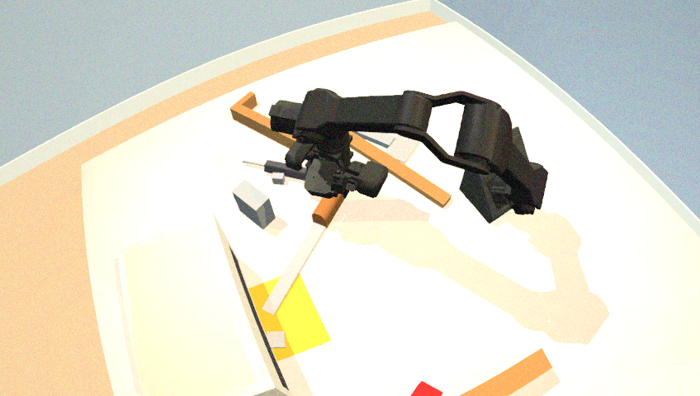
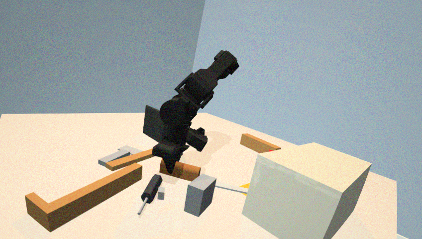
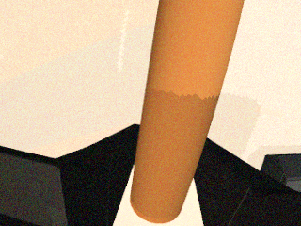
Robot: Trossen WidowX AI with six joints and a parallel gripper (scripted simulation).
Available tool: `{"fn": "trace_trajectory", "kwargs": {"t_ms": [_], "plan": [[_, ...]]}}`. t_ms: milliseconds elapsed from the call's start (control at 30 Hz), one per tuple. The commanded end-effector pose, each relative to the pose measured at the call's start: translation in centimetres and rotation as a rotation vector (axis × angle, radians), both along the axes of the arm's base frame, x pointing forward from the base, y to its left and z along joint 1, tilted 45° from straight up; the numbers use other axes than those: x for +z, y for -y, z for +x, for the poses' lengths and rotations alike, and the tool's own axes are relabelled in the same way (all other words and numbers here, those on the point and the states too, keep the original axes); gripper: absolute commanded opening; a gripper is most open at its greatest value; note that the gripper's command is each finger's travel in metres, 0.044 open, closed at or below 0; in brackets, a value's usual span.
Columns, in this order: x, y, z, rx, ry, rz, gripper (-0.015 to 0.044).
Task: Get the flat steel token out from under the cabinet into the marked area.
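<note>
The flat grey token lies outside the cabinet, close to its front edge. It is on the cabinet-side edge of the yellow marked area; I cannot tell if it is wholly inside. My gripper is shut on the orange round handle of a tool with a long flat blade. The blade tip is over the marked area, with a visible gap to the token. Its height over the table is unclear. The cabinet hides the token in the exterior view.
A grey block, a screwdriver and a small grey cube are near the gripper. An L-shaped orange bar and a straight bar lie beyond. A red piece is at the bottom.
</note>
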State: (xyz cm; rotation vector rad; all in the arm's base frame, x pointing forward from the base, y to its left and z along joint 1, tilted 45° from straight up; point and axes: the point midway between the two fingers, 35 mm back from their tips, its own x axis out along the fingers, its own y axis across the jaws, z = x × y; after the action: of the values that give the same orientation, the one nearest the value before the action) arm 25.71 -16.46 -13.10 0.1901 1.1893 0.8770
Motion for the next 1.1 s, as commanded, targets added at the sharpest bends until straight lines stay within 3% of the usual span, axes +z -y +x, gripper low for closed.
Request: {"fn": "trace_trajectory", "kwargs": {"t_ms": [0,1067], "plan": [[0.5,0.6,0.0,-0.004,0.008,-0.004,0.0],[3.0,-0.4,-0.6,-0.004,0.006,-0.001,0.0]]}}
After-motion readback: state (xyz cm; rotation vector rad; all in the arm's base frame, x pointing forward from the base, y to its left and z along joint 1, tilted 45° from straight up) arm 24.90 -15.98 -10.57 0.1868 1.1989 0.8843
